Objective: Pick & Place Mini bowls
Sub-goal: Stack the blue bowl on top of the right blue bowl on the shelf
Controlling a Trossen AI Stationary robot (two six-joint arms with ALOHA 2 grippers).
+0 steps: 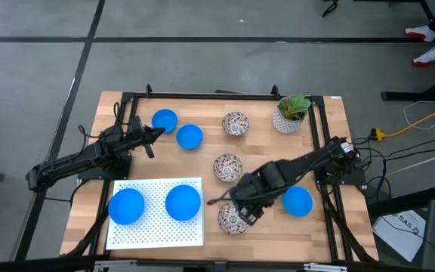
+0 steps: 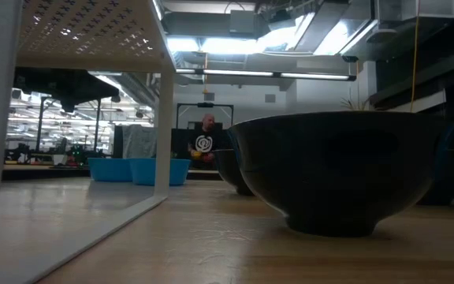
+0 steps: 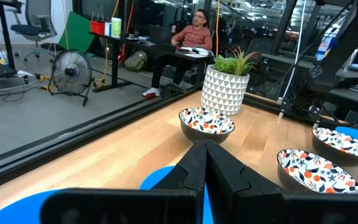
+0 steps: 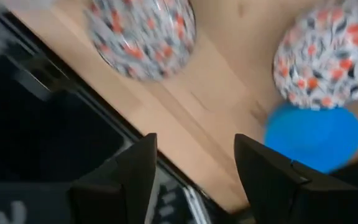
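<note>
Four floral mini bowls stand on the wood: one near the far edge (image 1: pixel 235 123), one mid-table (image 1: pixel 227 167), one near the front (image 1: pixel 232 217), one beside the right blue bowl. Two blue bowls (image 1: pixel 164 119) (image 1: pixel 189 137) sit far left, and one (image 1: pixel 297 202) is on the right. Two more (image 1: pixel 126 205) (image 1: pixel 182 202) rest on a white perforated shelf. My right gripper (image 1: pixel 245 208) (image 4: pixel 194 168) is open beside the front floral bowl, with only bare table between its fingers. My left gripper (image 1: pixel 155 134) (image 3: pixel 205 158) is shut, pointing between the two far blue bowls, one of which (image 3: pixel 163 177) shows under its fingers.
A white pot with a green plant (image 1: pixel 291 113) (image 3: pixel 227 87) stands at the far right corner. The white perforated shelf (image 1: pixel 157 227) fills the near left, and its leg (image 2: pixel 162 102) shows in the low view. A black frame rims the table (image 1: pixel 202 96). A person (image 3: pixel 194 34) sits in the room beyond.
</note>
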